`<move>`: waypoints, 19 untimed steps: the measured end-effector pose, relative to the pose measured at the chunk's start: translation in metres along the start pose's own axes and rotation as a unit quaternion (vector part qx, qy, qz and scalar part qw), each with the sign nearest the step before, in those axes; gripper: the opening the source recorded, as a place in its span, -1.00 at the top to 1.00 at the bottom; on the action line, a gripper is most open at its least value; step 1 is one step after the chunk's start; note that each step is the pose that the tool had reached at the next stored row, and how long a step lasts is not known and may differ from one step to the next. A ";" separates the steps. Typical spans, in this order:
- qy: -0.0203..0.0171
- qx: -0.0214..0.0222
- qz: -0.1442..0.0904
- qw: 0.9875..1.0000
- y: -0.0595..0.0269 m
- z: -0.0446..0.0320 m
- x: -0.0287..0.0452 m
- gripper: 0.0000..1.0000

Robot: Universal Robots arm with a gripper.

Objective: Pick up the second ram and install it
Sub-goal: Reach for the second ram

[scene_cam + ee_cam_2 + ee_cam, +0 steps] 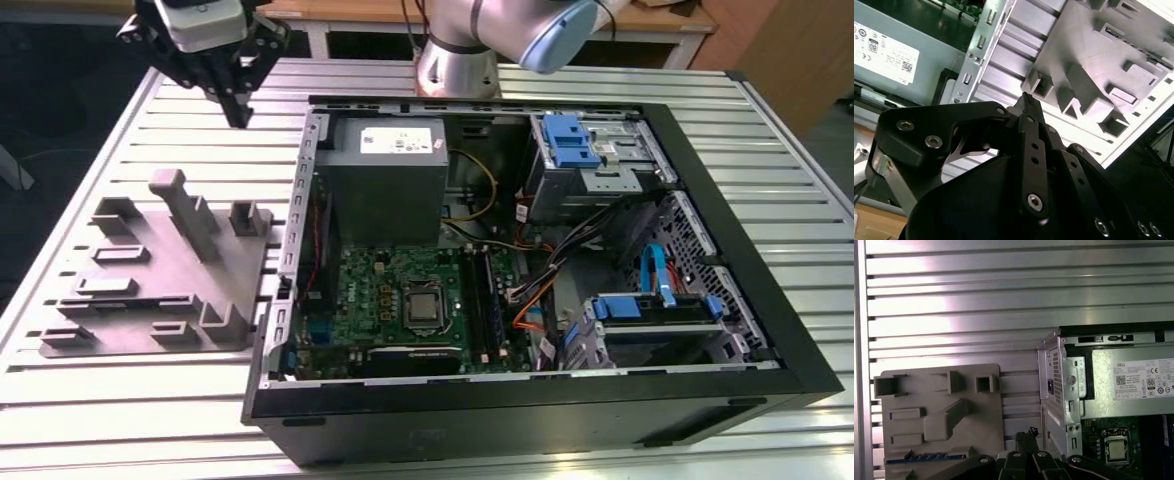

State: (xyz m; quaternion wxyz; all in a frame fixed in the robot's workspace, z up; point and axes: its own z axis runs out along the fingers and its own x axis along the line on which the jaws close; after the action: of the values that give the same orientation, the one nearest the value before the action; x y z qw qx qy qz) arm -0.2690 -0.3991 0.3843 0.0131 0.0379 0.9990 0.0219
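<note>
Pincer (pixel 240 118) hangs over the slatted desk (pixel 107 150) at the far corner on the exterior view's left, just outside the open computer case (pixel 534 400). In both wrist views the black fingers (pixel 1030 150) come to a single point: pinched narrow, tips together, nothing between them. The second ram (pixel 924 457) shows in the first wrist view as a thin blue strip lying in a long slot of the grey fixture (pixel 160 270), clear of the pincer and untouched. That fixture sits flat on the desk, just beside the case on the exterior view's left. Inside the case, the grey power supply (pixel 387 170) lies far, and the green motherboard (pixel 360 290) with its processor (pixel 424 305) lies near.
</note>
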 end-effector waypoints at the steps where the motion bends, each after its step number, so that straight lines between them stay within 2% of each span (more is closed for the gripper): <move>1: 0.000 0.000 0.000 1.000 -0.0002 0.0004 0.0027 0.80; 4: 0.000 0.000 0.000 1.000 -0.0013 0.0023 0.0116 0.80; 9: 0.000 0.000 0.000 1.000 -0.0034 0.0082 0.0209 0.80; 19: 0.000 0.000 0.000 1.000 -0.0135 0.0199 0.0348 0.80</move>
State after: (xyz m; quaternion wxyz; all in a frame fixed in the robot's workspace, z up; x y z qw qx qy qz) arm -0.3042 -0.4091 0.3629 0.0131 0.0379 0.9990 0.0219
